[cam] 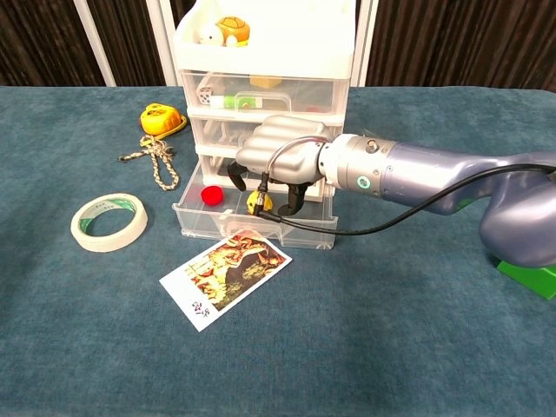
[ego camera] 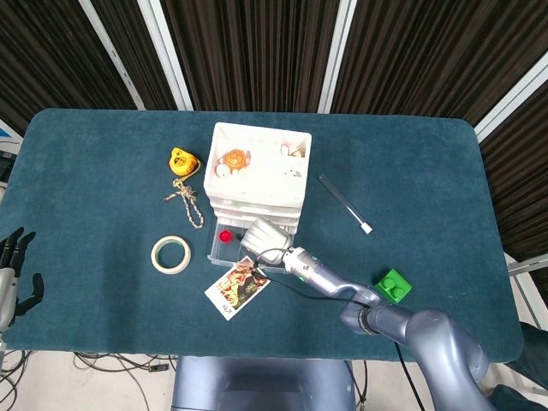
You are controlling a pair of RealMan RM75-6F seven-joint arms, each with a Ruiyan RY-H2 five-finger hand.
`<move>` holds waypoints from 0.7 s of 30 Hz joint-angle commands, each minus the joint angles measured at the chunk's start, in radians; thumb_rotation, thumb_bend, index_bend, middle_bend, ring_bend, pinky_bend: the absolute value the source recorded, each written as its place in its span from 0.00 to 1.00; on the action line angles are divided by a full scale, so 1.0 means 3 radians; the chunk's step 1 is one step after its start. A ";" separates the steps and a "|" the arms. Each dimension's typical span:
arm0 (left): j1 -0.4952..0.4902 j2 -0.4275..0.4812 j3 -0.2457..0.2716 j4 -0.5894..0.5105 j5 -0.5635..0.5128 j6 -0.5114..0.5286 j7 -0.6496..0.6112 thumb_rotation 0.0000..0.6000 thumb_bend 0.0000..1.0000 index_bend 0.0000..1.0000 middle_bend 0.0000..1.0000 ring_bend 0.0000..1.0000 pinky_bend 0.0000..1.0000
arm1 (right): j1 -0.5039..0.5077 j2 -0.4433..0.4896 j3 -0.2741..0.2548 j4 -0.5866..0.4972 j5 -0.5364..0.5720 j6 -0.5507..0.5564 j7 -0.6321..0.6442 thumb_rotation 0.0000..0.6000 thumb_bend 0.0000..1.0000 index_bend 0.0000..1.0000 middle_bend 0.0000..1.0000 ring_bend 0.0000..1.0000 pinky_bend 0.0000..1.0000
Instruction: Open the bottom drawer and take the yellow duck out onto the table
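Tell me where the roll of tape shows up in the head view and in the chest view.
Head view: the roll of tape lies lower left of centre, left of the open bottom drawer.
Chest view: the roll of tape lies at the left edge, middle height.
Shared landmark: the picture card, to the tape's right.

Right hand [ego camera: 265,235] sits over the open bottom drawer [ego camera: 224,247] at frame centre — left hand [ego camera: 12,278] at lower left edge.

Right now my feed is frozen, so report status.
Right hand down in open bottom drawer, fingers around yellow duck; grip unconfirmed. Left hand open, idle at table edge. Red cap beside duck.
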 commanded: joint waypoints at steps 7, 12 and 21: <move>-0.0001 -0.0003 0.0001 0.0010 -0.0005 -0.0007 0.0001 1.00 0.58 0.06 0.00 0.00 0.00 | 0.0020 -0.0068 -0.0003 0.0100 -0.0039 -0.0029 -0.0078 1.00 0.32 0.41 1.00 1.00 1.00; 0.0000 -0.0002 0.0001 0.0008 0.0000 -0.0002 -0.0001 1.00 0.58 0.06 0.00 0.00 0.00 | 0.0021 -0.0110 0.0000 0.0154 -0.0052 -0.0030 -0.0056 1.00 0.32 0.42 1.00 1.00 1.00; 0.0001 -0.0002 -0.0004 0.0002 -0.0008 0.0001 0.0005 1.00 0.58 0.06 0.00 0.00 0.00 | 0.0029 -0.0162 0.0012 0.0219 -0.0062 -0.0051 -0.0046 1.00 0.33 0.43 1.00 1.00 1.00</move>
